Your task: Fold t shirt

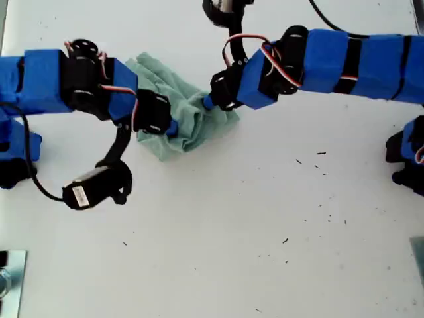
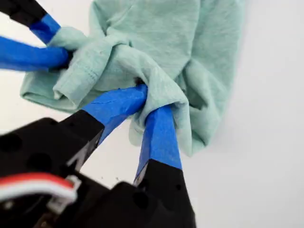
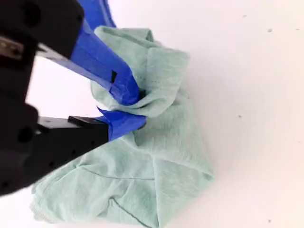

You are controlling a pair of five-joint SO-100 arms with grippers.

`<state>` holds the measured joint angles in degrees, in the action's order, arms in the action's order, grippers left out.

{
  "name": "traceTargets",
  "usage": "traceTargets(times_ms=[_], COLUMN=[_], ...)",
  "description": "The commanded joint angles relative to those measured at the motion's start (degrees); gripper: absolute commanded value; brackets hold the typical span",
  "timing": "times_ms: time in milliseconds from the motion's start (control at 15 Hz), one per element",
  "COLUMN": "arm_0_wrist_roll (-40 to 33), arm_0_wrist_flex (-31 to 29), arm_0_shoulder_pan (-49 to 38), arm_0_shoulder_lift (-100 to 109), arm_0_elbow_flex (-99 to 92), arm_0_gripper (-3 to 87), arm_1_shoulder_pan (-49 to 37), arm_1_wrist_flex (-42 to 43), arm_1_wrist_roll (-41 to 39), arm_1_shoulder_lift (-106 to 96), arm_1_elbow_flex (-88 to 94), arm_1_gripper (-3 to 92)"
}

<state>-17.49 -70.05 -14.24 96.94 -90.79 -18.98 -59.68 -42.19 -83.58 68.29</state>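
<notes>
The t shirt (image 1: 192, 119) is a pale green bunched heap on the white table, between two blue-taped arms. One arm reaches in from the exterior view's left and grips it at its fingertips (image 1: 173, 127). The other comes from the exterior view's right and grips it at its fingertips (image 1: 208, 102). My first gripper (image 2: 153, 98) is shut on a raised fold of the t shirt (image 2: 166, 42). My second gripper (image 2: 70, 53) pinches another fold close beside it. In the second wrist view my second gripper (image 3: 140, 109) is shut on a lifted ridge of the t shirt (image 3: 156, 166).
A black wrist camera (image 1: 93, 189) hangs low on its stalk beside the arm at the exterior view's left. A metal piece (image 1: 10, 278) lies at that view's lower left corner. An arm base (image 1: 411, 156) stands at its right edge. Small dark specks (image 1: 321, 154) dot the table.
</notes>
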Motion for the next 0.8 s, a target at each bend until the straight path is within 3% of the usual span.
traceTargets(times_ms=[0, 67, 133, 200, 333, 400, 533, 733], arm_0_wrist_roll=[-1.23, -1.23, -0.70, 1.41, 6.15, 7.47, 8.09, 7.91], arm_0_wrist_flex=[6.24, 8.96, 11.25, 12.48, 13.80, 14.59, 16.52, 18.46], arm_0_shoulder_pan=[-4.57, -6.86, -9.14, -10.72, -13.62, -14.85, -14.94, -14.41], arm_0_shoulder_lift=[18.72, 25.84, 31.82, 37.35, 47.55, 51.94, 57.92, 65.65], arm_0_elbow_flex=[-11.34, -18.19, -25.22, -32.17, -45.26, -50.54, -57.22, -64.34], arm_0_gripper=[25.4, 29.4, 35.2, 35.8, 36.1, 34.0, 32.9, 30.2], arm_1_shoulder_pan=[-3.60, -6.06, -7.91, -9.14, -11.07, -14.50, -16.26, -13.89], arm_1_wrist_flex=[6.33, 9.58, 12.83, 15.03, 27.77, 25.31, 11.95, 14.41], arm_1_wrist_roll=[-5.19, -5.98, -7.12, -5.45, -3.16, 4.57, 5.54, 8.35], arm_1_shoulder_lift=[-4.31, -4.31, -4.39, -7.29, -20.92, -26.81, -32.43, -49.39], arm_1_elbow_flex=[-2.11, -2.55, -2.46, 0.18, 16.70, 24.70, 31.73, 55.81], arm_1_gripper=[28.5, 33.4, 50.6, 48.2, 40.7, 38.2, 36.0, 31.3])
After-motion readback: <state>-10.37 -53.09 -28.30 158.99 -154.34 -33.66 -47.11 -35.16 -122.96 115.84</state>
